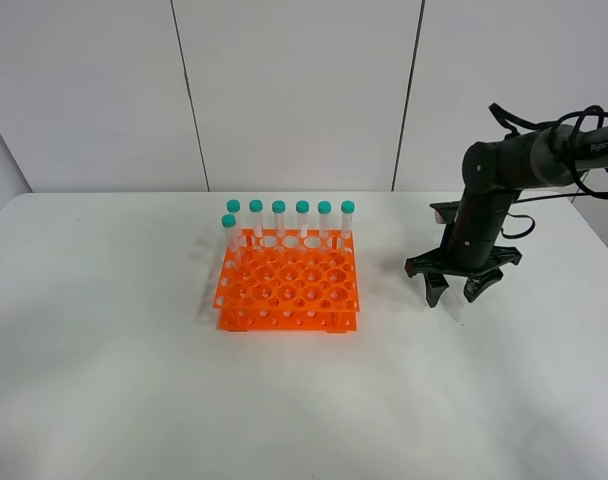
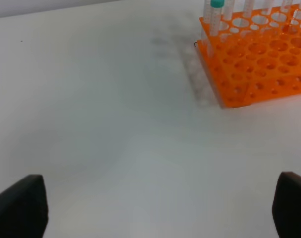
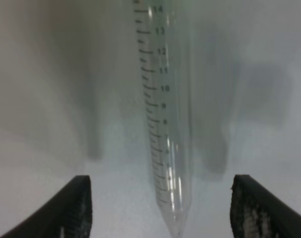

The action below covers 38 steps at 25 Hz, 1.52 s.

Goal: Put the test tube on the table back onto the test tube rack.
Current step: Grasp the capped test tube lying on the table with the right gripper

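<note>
The test tube [image 3: 163, 124] lies on the white table [image 1: 134, 350], clear with printed graduations, its conical tip toward the right wrist camera. My right gripper [image 1: 453, 295] hangs low over it, open, with one finger on either side and neither touching; its cap is out of frame. In the exterior high view the gripper hides most of the tube. The orange test tube rack [image 1: 289, 285] stands mid-table, left of that gripper. My left gripper [image 2: 155, 208] is open and empty above bare table, with the rack [image 2: 259, 64] ahead of it.
Several teal-capped tubes [image 1: 290, 215] stand upright along the rack's back row, and one more [image 1: 230, 232] stands at its left. The rack's other holes are empty. A white panelled wall rises behind the table. The left arm is outside the exterior high view.
</note>
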Tool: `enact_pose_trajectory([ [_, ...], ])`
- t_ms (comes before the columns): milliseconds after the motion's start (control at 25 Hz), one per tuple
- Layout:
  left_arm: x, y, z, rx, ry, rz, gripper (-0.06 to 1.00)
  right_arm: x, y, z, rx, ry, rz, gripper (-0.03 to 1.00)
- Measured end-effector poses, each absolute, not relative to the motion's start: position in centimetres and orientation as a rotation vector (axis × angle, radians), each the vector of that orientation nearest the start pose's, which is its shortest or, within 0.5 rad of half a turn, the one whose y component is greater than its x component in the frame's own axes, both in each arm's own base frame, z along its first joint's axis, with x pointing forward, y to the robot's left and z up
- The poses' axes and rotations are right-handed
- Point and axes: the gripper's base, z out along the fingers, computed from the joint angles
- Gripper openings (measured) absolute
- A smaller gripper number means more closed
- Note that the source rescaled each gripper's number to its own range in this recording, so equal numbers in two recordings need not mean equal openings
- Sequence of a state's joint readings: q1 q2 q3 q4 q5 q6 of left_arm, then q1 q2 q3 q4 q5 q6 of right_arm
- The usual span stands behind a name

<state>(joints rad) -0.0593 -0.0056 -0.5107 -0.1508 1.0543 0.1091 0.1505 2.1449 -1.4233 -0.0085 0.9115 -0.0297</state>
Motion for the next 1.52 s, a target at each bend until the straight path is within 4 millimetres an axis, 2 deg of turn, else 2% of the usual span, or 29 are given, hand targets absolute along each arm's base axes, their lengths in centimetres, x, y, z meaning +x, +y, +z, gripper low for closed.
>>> enact_pose_trajectory([
  [720,-0.74,-1.15,28.03,0.177,2.012,-0.148,1.0,40.07,6.18,10.82,-0.267,3.102,0.02,0.78],
  [880,-0.74,-1.15,28.03,0.177,2.012,-0.148,1.0,40.07,6.17,10.82,-0.267,3.102,0.019,0.7],
  [1000,-0.74,-1.15,28.03,0.177,2.012,-0.148,1.0,40.06,6.17,10.82,-0.268,3.103,0.019,0.69],
  [1080,-0.74,-1.15,28.03,0.177,2.012,-0.148,1.0,40.01,6.16,10.82,-0.268,3.107,0.018,0.58],
  [1160,-0.74,-1.15,28.03,0.177,2.012,-0.148,1.0,39.94,6.15,10.82,-0.269,3.115,0.018,0.31],
  [1240,-0.74,-1.15,28.03,0.177,2.012,-0.148,1.0,39.84,6.14,10.82,-0.27,3.126,0.017,0.1],
  [1280,-0.74,-1.15,28.03,0.177,2.012,-0.148,1.0,39.82,6.14,10.82,-0.27,3.129,0.017,0.03],
  [1320,-0.74,-1.15,28.03,0.177,2.012,-0.148,1.0,39.82,6.14,10.82,-0.27,3.129,0.017,0.0],
  [1520,-0.74,-1.15,28.03,0.177,2.012,-0.148,1.0,39.81,6.13,10.82,-0.27,3.129,0.016,0.0],
])
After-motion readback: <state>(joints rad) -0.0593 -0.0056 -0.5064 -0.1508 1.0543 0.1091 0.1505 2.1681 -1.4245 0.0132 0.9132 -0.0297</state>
